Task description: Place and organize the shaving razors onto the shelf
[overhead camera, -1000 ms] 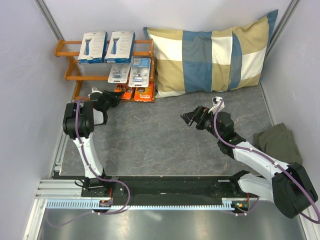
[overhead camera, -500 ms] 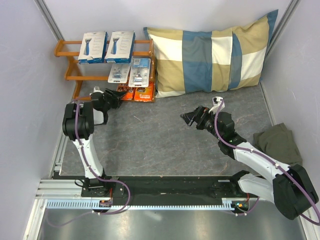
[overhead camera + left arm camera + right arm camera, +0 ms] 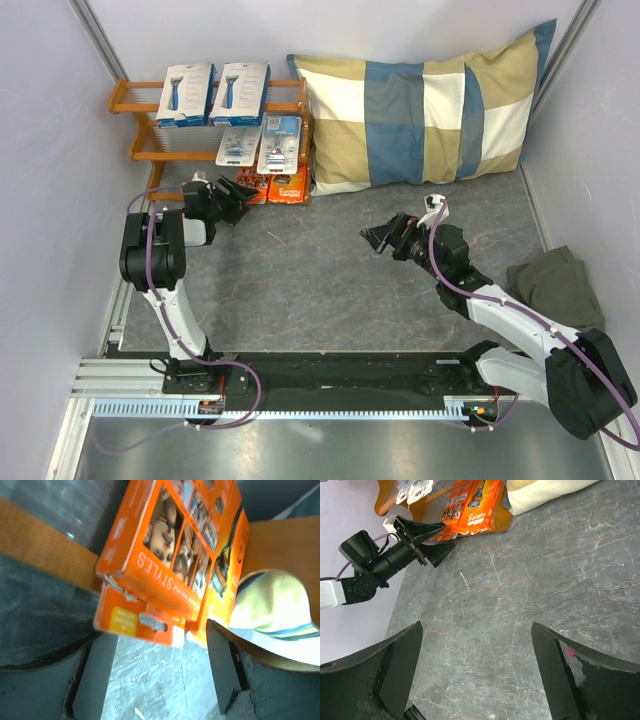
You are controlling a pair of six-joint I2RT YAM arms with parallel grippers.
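Left end effector (image 3: 159, 635), right end effector (image 3: 476, 627) both gaping open; small orange cardboard razor pack (image 3: 170, 555) seeming light, stiff, crushable; neither pinching its side edges.

A: Where does the shelf (image 3: 130, 98) stand?

B: At eleven o'clock on the worktop (image 3: 320, 290), by the back wall. The pillow (image 3: 420, 110) is just beside it on the right, at one o'clock.

A: And the packs?

B: Two boxed razor packs (image 3: 186, 93) lie side by side on the top tier. Two blister packs (image 3: 238, 145) sit on the middle tier, before them and further right. Two small packs (image 3: 289, 185) are at the lowest tier's right end, next to the pillow.

A: The arms?

B: The left pincer (image 3: 235, 198) is just before the left small pack. The right pincer (image 3: 378, 238) is mid-worktop, well apart from the shelf. A crumpled cloth (image 3: 555, 285) lies at three o'clock.
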